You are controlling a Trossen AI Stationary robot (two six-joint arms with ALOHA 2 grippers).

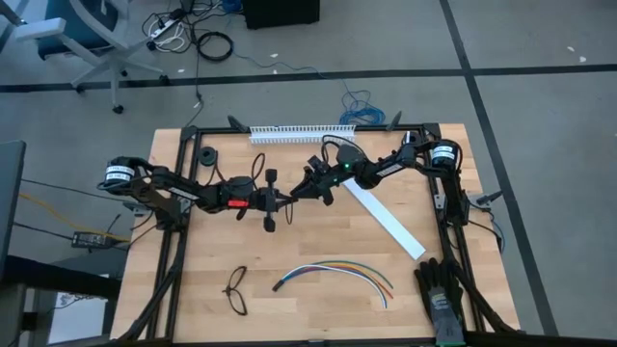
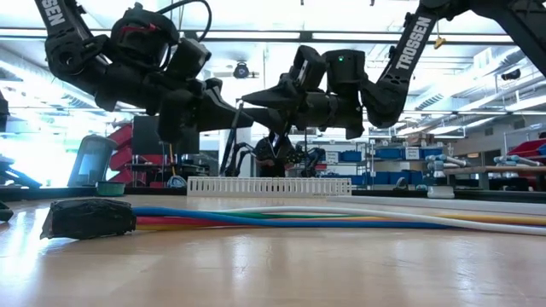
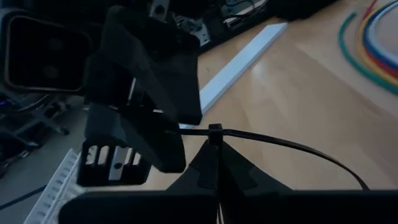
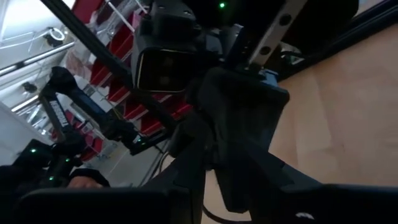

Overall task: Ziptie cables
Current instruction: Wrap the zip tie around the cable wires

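cables [image 1: 337,271]: 1 bundle | ziptie [image 3: 280,140]: 1 | glasses [image 1: 236,290]: 1 | white strip [image 1: 384,219]: 1 | arms: 2

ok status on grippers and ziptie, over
Left gripper shut on ziptie, mid-air. Right gripper meets it. Cables lie untouched on table. Nothing in the way.

This is a robotics lab or workshop. A wooden tabletop [image 1: 318,251] in a black metal frame stands on a grey floor marked with dark tape lines. Beyond the tabletop lie loose cords and a power strip [image 1: 166,32], beside an office chair [image 1: 87,39]. Behind the tabletop, the low view shows ceiling strip lights, shelving with blue bins [image 2: 350,156] and further robot arms [image 2: 256,153].
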